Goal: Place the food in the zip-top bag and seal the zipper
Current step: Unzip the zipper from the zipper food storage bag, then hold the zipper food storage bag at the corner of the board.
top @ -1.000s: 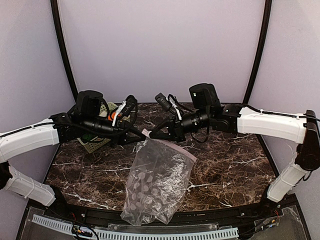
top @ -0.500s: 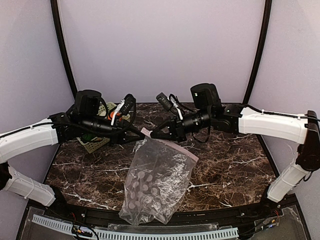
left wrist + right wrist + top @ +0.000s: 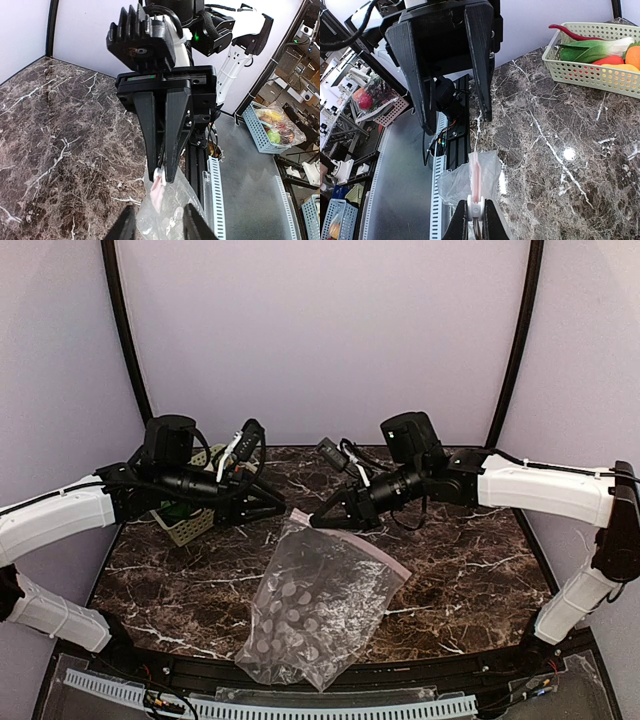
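The clear dotted zip-top bag [image 3: 318, 605] hangs over the marble, held by its upper left corner. My right gripper [image 3: 316, 522] is shut on the white slider [image 3: 476, 209] at the end of the pink zipper [image 3: 476, 179]. My left gripper [image 3: 274, 506] stands open just left of that corner, its fingers [image 3: 129, 226] clear of the bag's edge. The food lies in the pale green basket [image 3: 590, 75]: bok choy [image 3: 592, 50], red chili [image 3: 570, 34] and an orange piece [image 3: 634, 55].
The basket [image 3: 188, 528] sits at the back left, mostly behind the left arm. The bag's lower end [image 3: 290, 670] reaches the table's near edge. A black frame and white slotted rail [image 3: 300, 708] run along the front.
My left gripper has opened, let go of the bag's corner and drawn back left. The bag now hangs from the right gripper alone and has sagged lower.
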Robot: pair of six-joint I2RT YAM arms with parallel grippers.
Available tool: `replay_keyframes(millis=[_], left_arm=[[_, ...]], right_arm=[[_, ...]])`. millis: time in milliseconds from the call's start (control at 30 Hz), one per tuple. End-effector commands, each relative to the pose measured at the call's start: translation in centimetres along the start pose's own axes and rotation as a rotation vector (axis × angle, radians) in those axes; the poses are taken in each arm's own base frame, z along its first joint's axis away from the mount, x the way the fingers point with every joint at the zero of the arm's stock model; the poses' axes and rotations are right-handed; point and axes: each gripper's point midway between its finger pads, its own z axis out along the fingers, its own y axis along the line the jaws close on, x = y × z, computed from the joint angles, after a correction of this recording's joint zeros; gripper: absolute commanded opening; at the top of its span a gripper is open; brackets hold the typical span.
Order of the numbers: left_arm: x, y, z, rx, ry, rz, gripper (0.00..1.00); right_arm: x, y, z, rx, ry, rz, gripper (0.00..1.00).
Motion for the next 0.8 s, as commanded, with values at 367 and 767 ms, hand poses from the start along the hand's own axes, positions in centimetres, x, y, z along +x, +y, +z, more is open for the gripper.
replay_keyframes(millis=[367, 767], left_arm=[[0.0, -0.4, 0.6, 0.060, 0.003, -0.035, 0.57], [1.0, -0.5, 1.8, 0.111, 0.041, -0.086, 0.39]], right_arm=[[0.5, 1.1, 0.9, -0.052, 0.028, 0.012, 0.00], [0.4, 1.1, 1.5, -0.064, 0.031, 0.007, 0.00]])
